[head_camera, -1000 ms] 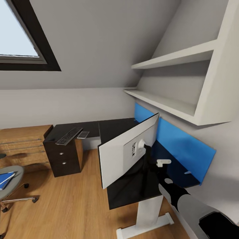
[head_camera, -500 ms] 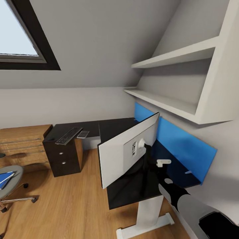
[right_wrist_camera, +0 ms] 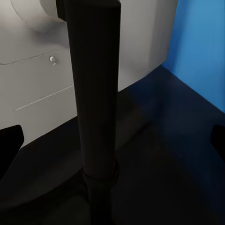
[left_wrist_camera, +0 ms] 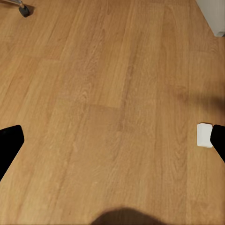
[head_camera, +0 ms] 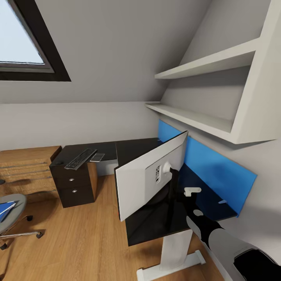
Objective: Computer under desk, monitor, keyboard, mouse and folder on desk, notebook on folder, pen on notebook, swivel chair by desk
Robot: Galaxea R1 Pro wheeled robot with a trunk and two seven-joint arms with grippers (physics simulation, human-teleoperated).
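The monitor (head_camera: 136, 181) stands on the black desk (head_camera: 132, 150) with its pale grey back toward me. My right gripper (right_wrist_camera: 114, 139) is open, with the monitor's black stand pole (right_wrist_camera: 93, 93) between its wide-apart fingers. The keyboard (head_camera: 80, 159) and the thin grey notebook (head_camera: 97, 157) lie on the far wing above the drawer unit. At the left edge stands the swivel chair (head_camera: 15, 203) with the blue folder (head_camera: 5, 208) on its seat. My left gripper (left_wrist_camera: 114, 143) hangs open over bare floor. The computer and mouse are out of view.
A long blue wall panel (head_camera: 210, 166) backs the desk, with white shelves (head_camera: 195, 119) above it. A wooden dresser (head_camera: 25, 168) stands left of the drawer unit (head_camera: 74, 187). A small white block (left_wrist_camera: 205, 135) lies on the wood floor.
The head view has drifted slightly, so the chair sits further left in the picture. My right arm and the monitor keep the same pose.
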